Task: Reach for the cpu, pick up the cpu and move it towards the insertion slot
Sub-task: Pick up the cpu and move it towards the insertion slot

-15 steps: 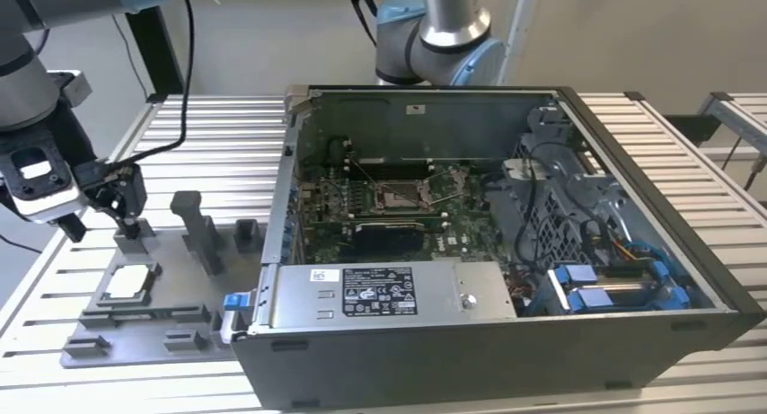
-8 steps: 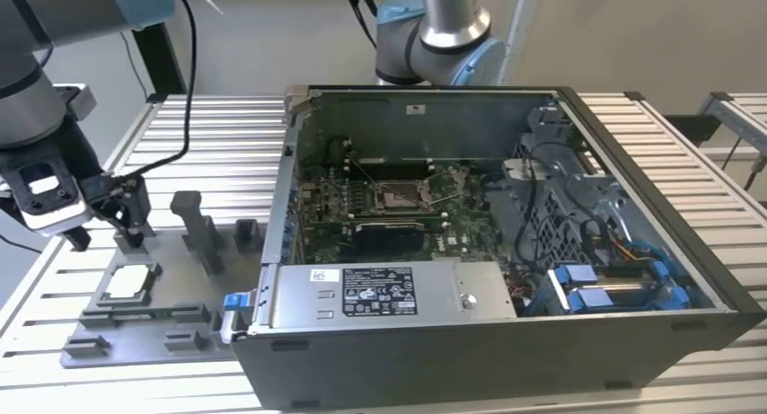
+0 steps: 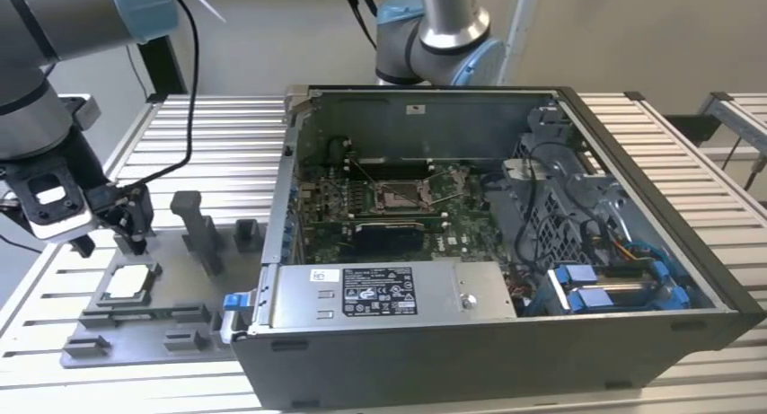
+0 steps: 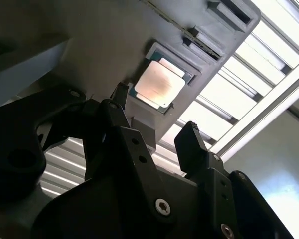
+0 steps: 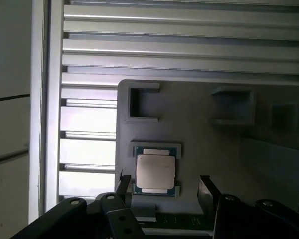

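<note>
Surface: a slatted aluminium table (image 3: 204,136) carries the work, with a plain pale wall behind.
Exterior view, case: an open computer case (image 3: 480,360) fills the exterior view's right. The insertion slot (image 3: 404,194) sits on its green board, shiny frame around a dull centre.
Exterior view, fixture: a grey fixture plate (image 3: 180,322) lies on the exterior view's left. The cpu (image 3: 129,284) rests in a nest on it, well apart from the slot.
Exterior view, my hand: my gripper (image 3: 110,243) hangs just over the cpu and holds nothing.
Second wrist view: my gripper (image 4: 154,113) has its two dark fingers spread wide. The cpu (image 4: 159,84) shines pale beyond them, seated flat in the plate (image 4: 89,50).
First wrist view: the cpu (image 5: 155,172) lies between my fingertips (image 5: 205,183), a little nearer the other finger than this one. My gripper (image 5: 163,183) touches neither edge, as far as I can tell.
Step in hand: I judge this the reach, with the grasp not yet made.
Doing it well: I would centre the chip between the fingers, keep them square to its two sides, and come down level so they clear the nest's raised corners.
Risk: an off-centre squeeze could tilt the chip or drag it against the nest.
</note>
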`<state>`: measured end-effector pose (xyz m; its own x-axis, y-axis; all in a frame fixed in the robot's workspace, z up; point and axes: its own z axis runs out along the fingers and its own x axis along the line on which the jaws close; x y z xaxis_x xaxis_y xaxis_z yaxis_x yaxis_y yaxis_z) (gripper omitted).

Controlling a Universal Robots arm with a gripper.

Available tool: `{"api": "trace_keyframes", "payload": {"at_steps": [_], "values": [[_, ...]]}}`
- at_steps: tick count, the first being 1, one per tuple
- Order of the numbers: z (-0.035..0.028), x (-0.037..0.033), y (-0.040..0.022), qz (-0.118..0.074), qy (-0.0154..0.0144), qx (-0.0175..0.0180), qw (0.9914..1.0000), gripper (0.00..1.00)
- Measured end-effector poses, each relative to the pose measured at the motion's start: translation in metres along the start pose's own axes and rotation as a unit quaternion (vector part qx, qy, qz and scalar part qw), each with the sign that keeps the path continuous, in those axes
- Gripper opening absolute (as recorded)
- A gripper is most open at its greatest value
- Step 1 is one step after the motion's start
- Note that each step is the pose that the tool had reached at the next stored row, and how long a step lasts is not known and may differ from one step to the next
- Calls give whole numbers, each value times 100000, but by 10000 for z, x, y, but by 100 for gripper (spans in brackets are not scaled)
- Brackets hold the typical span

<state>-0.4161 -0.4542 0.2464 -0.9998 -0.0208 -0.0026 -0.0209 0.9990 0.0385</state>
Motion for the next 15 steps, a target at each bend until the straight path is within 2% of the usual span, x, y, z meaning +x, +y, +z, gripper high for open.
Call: {"api": "trace_keyframes", "payload": {"at_steps": [4,10,15], "values": [[46,20,-2,-41,-157,-13,100000,100],[123,24,-4,-266,-180,-7,99999,100],[162,37,-6,-688,-341,-5,99997,100]]}}
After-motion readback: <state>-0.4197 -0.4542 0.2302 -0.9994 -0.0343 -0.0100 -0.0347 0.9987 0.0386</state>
